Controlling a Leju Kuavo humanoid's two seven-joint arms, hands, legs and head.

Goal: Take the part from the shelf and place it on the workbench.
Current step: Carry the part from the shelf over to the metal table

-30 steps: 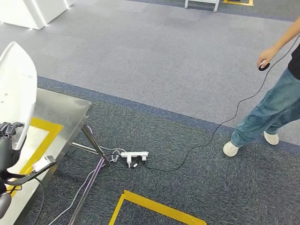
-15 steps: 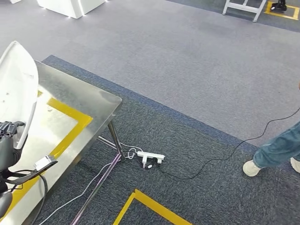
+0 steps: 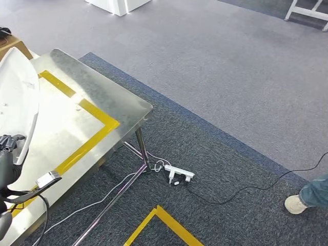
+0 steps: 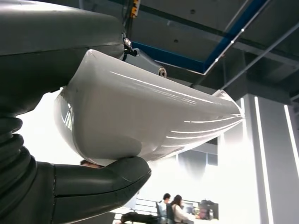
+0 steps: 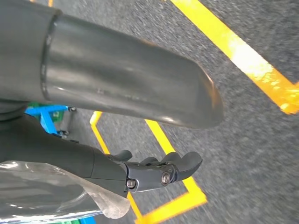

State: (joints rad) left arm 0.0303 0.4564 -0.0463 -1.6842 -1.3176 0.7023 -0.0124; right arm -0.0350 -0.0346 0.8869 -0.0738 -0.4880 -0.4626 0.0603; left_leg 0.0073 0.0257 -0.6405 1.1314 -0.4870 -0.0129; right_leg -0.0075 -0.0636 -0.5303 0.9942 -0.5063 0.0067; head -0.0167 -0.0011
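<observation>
Left hand [image 4: 53,140] grips white part [image 4: 141,116] (glossy) above steel workbench [image 3: 97,95].

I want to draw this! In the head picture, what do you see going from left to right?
White part → steel workbench → white power strip → black cable → a person's shoe.

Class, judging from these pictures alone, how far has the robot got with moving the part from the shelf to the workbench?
Done: the white part is off the shelf and gripped by the left hand. In hand: it is carried beside the steel workbench, above its yellow-taped area. Left: lowering the part onto the workbench and letting go.
</observation>
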